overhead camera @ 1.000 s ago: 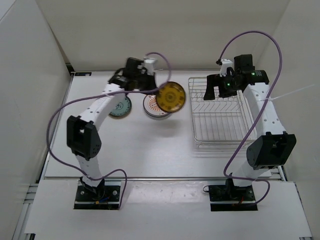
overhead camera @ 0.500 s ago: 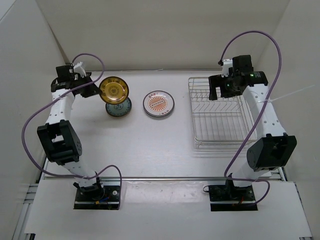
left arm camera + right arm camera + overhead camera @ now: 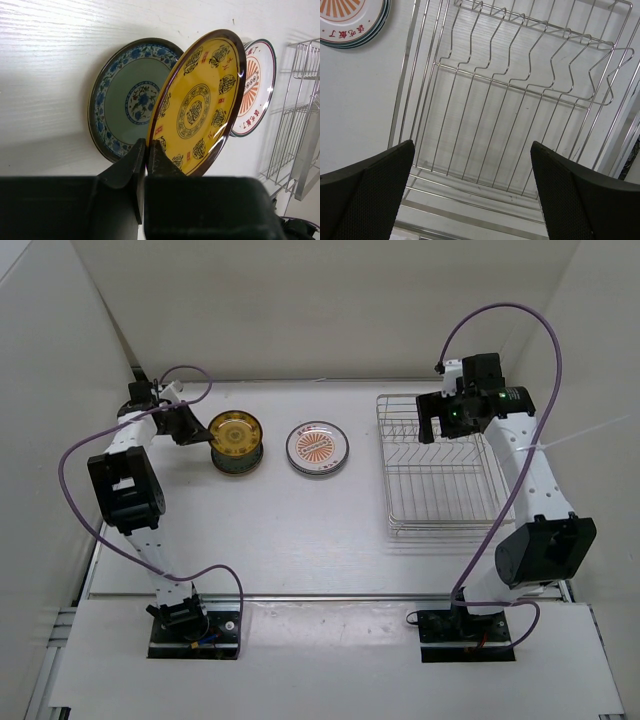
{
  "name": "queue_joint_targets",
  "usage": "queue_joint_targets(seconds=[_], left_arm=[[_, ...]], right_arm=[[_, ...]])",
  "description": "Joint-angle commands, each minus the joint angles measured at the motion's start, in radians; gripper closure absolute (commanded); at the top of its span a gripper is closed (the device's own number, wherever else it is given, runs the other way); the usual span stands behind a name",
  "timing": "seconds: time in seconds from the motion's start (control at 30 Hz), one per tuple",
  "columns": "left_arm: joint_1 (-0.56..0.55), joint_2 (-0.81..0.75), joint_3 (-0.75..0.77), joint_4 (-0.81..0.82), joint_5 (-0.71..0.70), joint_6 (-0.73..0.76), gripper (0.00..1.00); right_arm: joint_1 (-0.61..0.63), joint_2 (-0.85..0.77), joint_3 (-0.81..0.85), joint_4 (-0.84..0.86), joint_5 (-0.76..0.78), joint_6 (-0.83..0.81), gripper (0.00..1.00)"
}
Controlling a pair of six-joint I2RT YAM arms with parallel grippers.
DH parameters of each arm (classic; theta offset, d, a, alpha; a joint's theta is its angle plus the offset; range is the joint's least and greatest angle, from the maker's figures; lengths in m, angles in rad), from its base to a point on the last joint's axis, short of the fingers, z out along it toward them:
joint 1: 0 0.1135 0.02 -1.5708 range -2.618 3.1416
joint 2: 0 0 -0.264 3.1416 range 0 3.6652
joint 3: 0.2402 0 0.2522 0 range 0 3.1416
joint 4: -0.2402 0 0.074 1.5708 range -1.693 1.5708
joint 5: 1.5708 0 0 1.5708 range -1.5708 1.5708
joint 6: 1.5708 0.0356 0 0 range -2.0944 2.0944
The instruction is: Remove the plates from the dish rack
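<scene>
**Yellow plate held on edge over the blue plate; right arm poised above the rack**

The left gripper (image 3: 146,148), at the far left of the table (image 3: 300,530), is closed tight on the rim of the yellow plate (image 3: 197,107). Its two fingers pinch the brown border at the plate's lower edge. The yellow plate stands tilted, its patterned face turned toward the wrist camera. It sits over the right-hand part of the blue plate (image 3: 127,100), which lies flat on the table. Whether the two plates touch cannot be told from either view. In the top view the yellow plate (image 3: 236,430) covers most of the blue plate (image 3: 238,462), with the left gripper (image 3: 193,427) just to their left.

The orange sunburst plate (image 3: 317,447) lies flat on the table between this pair and the dish rack (image 3: 440,465), apart from both. The left wrist view shows it (image 3: 255,85) partly hidden behind the yellow plate, with the dish rack (image 3: 300,115) at the right edge.

The right gripper (image 3: 440,420) hangs over the far part of the dish rack, its fingers spread wide and holding nothing. In the right wrist view the right gripper (image 3: 472,145) frames the wire bars of the dish rack (image 3: 520,100), and the sunburst plate (image 3: 350,20) shows at the upper left corner.
</scene>
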Motion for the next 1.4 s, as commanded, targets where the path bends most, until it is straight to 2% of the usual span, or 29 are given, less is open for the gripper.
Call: queue_joint_targets(seconds=[0.0, 0.33, 0.8, 1.03, 1.2, 1.37], left_arm=[[0.009, -0.024, 0.037, 0.027, 0.043, -0.007, 0.89], [0.020, 0.000, -0.017, 0.038, 0.034, 0.015, 0.89], [0.029, 0.079, -0.008, 0.058, 0.016, 0.005, 0.88], [0.029, 0.070, -0.028, 0.069, 0.025, -0.004, 0.69], [0.029, 0.049, -0.028, 0.058, 0.034, 0.005, 0.68], [0.006, -0.023, 0.040, -0.053, -0.022, 0.030, 0.65]], right_arm=[[0.005, -0.049, -0.005, 0.022, 0.012, -0.012, 0.00], [0.005, -0.049, -0.014, 0.022, 0.012, -0.012, 0.00], [0.014, -0.058, -0.025, 0.022, -0.017, -0.012, 0.00], [0.014, -0.058, -0.025, 0.022, -0.027, -0.012, 0.00], [0.014, -0.058, -0.034, 0.022, -0.036, -0.012, 0.00], [0.014, -0.058, -0.034, 0.022, -0.045, -0.012, 0.00]])
